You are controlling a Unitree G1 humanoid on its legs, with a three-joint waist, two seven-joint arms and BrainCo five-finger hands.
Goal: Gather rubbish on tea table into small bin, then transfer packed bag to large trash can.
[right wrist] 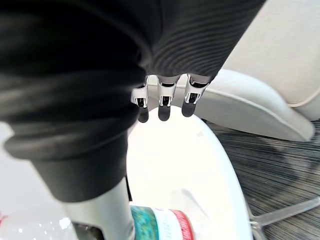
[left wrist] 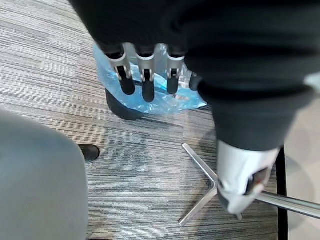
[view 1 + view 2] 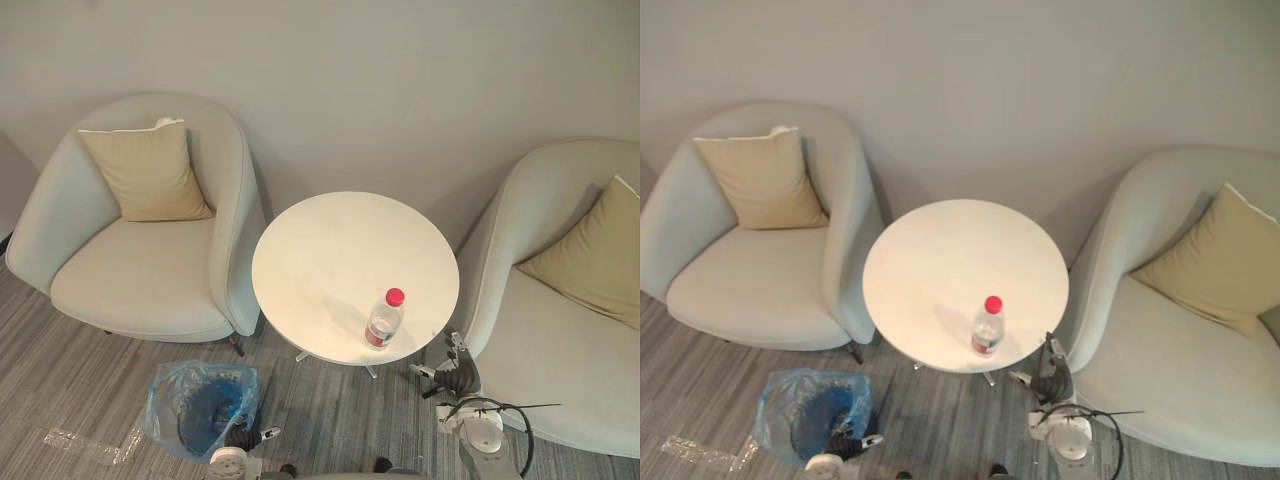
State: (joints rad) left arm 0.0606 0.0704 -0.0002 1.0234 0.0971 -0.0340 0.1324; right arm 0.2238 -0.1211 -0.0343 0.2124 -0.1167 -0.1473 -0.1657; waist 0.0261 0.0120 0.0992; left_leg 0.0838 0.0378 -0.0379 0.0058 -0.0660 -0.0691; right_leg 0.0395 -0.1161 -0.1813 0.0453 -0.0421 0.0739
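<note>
A clear plastic bottle [image 3: 383, 320] with a red cap stands upright on the round white tea table [image 3: 330, 250], near its front right edge. On the floor to the table's front left sits a small dark bin lined with a blue bag [image 3: 200, 405]. My left hand [image 3: 245, 437] hangs just beside the bin; in the left wrist view its fingers [image 2: 144, 82] are straight over the blue bag [image 2: 165, 102], holding nothing. My right hand [image 3: 455, 375] is low by the table's front right rim, open, with the bottle [image 1: 160, 224] close to its left.
A pale armchair [image 3: 140, 280] with a tan cushion stands left of the table, and another [image 3: 560, 350] right of it. A clear plastic wrapper [image 3: 85, 440] lies on the carpet left of the bin. The table's metal feet [image 2: 200, 200] spread under it.
</note>
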